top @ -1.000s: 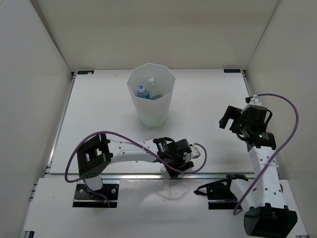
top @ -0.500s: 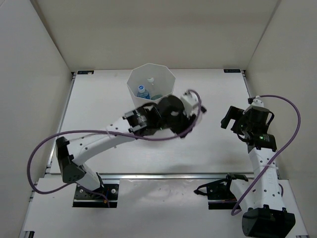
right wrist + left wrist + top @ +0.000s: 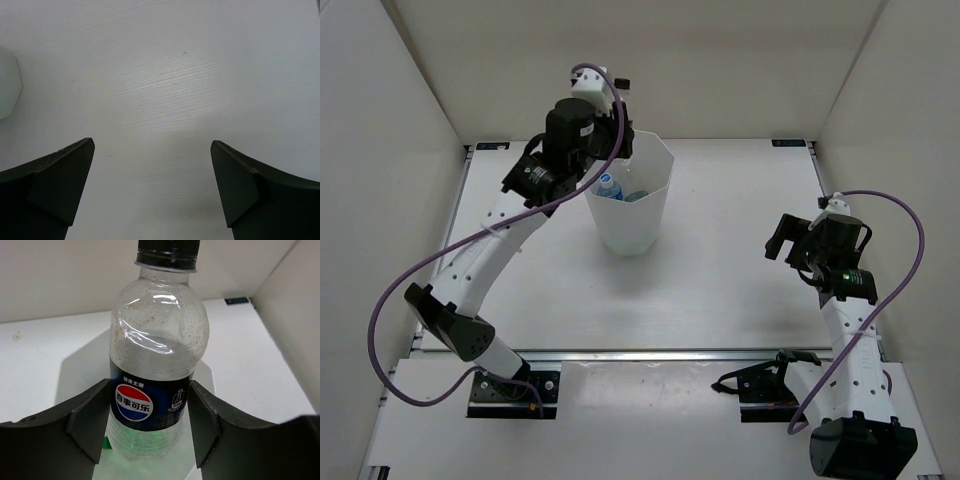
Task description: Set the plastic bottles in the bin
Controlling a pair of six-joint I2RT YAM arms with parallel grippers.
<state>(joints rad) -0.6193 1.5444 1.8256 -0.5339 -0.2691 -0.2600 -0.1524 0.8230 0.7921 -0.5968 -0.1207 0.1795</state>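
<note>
Left arm [image 3: 485, 245] now swung up to bin [image 3: 638, 225] rim, left pincer [image 3: 147, 412] clamped on Pepsi bottle [image 3: 156, 355], right pincer [image 3: 152, 170] spread wide above white counter [image 3: 165, 75]

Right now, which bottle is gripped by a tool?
The black-capped Pepsi bottle, clamped in the left tool; the blue-labelled bottle and the green bottle lie in the bin.

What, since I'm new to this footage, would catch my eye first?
The clear Pepsi bottle with a black cap fills the left wrist view, clamped between the left jaws. From above, the left arm arches high to the far-left rim of the white faceted bin at table centre, where a blue-labelled bottle already lies inside. The right arm hangs at the right, the right jaws open over the table.
</note>
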